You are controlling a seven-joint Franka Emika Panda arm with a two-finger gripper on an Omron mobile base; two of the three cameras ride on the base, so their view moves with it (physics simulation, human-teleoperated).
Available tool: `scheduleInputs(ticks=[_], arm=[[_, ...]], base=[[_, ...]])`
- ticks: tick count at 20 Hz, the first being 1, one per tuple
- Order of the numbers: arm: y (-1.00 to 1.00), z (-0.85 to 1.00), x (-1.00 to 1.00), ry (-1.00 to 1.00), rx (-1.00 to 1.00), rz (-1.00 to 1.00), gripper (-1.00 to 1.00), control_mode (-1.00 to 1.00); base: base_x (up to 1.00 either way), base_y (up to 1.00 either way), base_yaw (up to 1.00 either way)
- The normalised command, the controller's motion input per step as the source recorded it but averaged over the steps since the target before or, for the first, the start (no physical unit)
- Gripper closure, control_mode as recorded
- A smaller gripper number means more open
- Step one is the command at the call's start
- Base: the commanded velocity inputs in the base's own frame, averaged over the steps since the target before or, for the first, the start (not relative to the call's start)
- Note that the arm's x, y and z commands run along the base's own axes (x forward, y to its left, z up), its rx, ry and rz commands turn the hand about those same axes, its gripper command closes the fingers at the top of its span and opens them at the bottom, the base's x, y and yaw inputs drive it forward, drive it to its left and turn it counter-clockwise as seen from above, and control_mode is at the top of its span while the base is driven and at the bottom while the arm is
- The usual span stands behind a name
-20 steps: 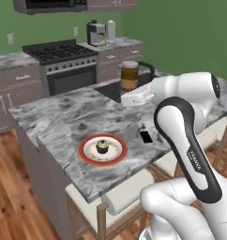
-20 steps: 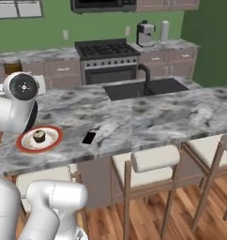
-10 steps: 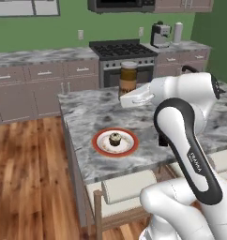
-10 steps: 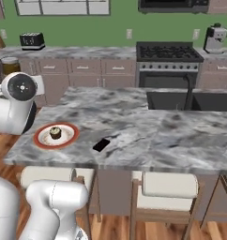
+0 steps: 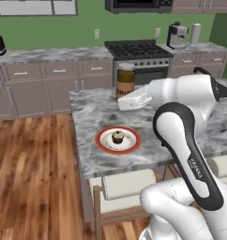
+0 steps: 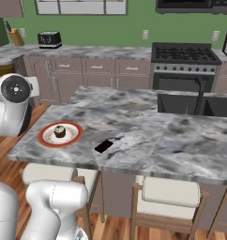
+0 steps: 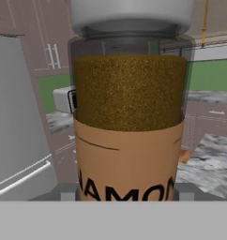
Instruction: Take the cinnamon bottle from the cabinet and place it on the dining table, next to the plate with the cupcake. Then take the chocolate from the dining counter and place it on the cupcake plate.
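You're carrying the cinnamon bottle [image 5: 125, 79] upright, lid on top, well above the dining table [image 5: 92, 161], around its near edge, on your side of the plate; in the hand view it's looming close between the jaws, which are clenched on its lower body by the label band, so the gripper [image 5: 124, 101] is grasping it and not just hovering. The plate [image 5: 118, 140] is sitting close to the near edge of the table, toward its left end in the left base view, with the cupcake [image 5: 117, 137] in the middle of it. The chocolate [image 6: 103, 146] is lying flat on the marble just beside the plate on the side away from that end, apart from the rim. For the placing, you're probably wanting bare marble near the rim, on the far side or toward the left end, since the chocolate side is taken. Keep the jar vertical while you're lowering, bring the base down flat, don't clip the rim or the cupcake, and release only once it's resting on the top. Leave room to reach the chocolate afterwards.
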Motion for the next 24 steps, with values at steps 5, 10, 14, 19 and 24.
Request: scheduleInputs(ticks=[5, 10, 14, 19, 24], arm=[[0.0, 0.0, 0.0, 0.0, 0.0, 0.0, 1.0, 1.0], [0.0, 0.0, 0.0, 0.0, 0.0, 0.0, 1.0, 1.0], [0.0, 0.0, 0.0, 0.0, 0.0, 0.0, 1.0, 1.0], [0.0, 0.0, 0.0, 0.0, 0.0, 0.0, 1.0, 1.0], [0.0, 0.0, 0.0, 0.0, 0.0, 0.0, 1.0, 1.0]], base=[[0.6, 0.0, 0.01], [0.57, 0.03, 0.0], [0.12, 0.01, 0.0], [0.0, 0.0, 0.0], [0.0, 0.0, 0.0]])
